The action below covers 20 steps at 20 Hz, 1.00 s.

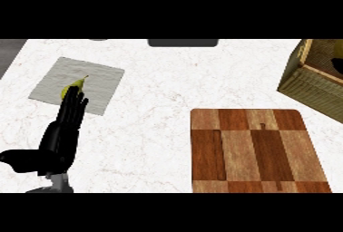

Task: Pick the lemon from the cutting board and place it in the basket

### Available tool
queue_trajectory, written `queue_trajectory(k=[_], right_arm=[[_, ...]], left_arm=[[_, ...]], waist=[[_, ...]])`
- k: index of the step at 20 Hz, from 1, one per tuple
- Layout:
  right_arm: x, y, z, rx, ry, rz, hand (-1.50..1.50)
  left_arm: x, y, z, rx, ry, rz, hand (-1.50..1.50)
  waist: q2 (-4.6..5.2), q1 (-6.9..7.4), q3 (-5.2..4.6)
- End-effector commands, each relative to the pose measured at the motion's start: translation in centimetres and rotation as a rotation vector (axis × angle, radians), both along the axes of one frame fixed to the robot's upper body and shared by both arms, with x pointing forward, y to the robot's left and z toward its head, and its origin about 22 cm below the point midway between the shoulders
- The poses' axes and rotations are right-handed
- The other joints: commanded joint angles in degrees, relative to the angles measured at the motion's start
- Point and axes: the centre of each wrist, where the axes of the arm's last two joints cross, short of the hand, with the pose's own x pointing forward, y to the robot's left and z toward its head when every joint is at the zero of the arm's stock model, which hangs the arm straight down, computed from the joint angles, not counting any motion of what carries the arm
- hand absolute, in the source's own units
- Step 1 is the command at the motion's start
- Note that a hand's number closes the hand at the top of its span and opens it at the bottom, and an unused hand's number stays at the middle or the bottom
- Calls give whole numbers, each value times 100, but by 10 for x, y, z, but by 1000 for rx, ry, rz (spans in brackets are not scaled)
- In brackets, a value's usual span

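One head view is looking steeply down on the white counter (167, 81) from above, taking in the wooden cutting board (254, 149) at lower right and the basket (315, 81) cut off by the right edge.

The pear (74, 87) is a small yellow-green fruit with a pointed tip, lying near the table's far left corner on a grey cloth (87, 74), not on the cutting board; its near side is hidden and only its far part shows. The cutting board (258, 152) is a rectangular slab of light and dark brown wooden strips, lying flat at the table's near edge, right of the middle. The basket (311, 86) is woven and olive-brown, standing at the table's right edge, partly cut off.
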Motion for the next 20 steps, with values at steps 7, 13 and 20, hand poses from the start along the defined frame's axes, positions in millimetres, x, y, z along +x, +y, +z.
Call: queue_trajectory(k=[7,13,20], right_arm=[[6,-59,-35,-11,75,-2,150],[5,-65,-55,15,54,-13,150],[9,-77,-67,52,61,-62,150]], left_arm=[[0,-15,-18,5,19,-8,0],[-6,-3,16,21,-18,9,0],[10,-11,2,-4,-21,20,0]], waist=[[8,14,0],[-3,15,1],[-1,-3,0]])
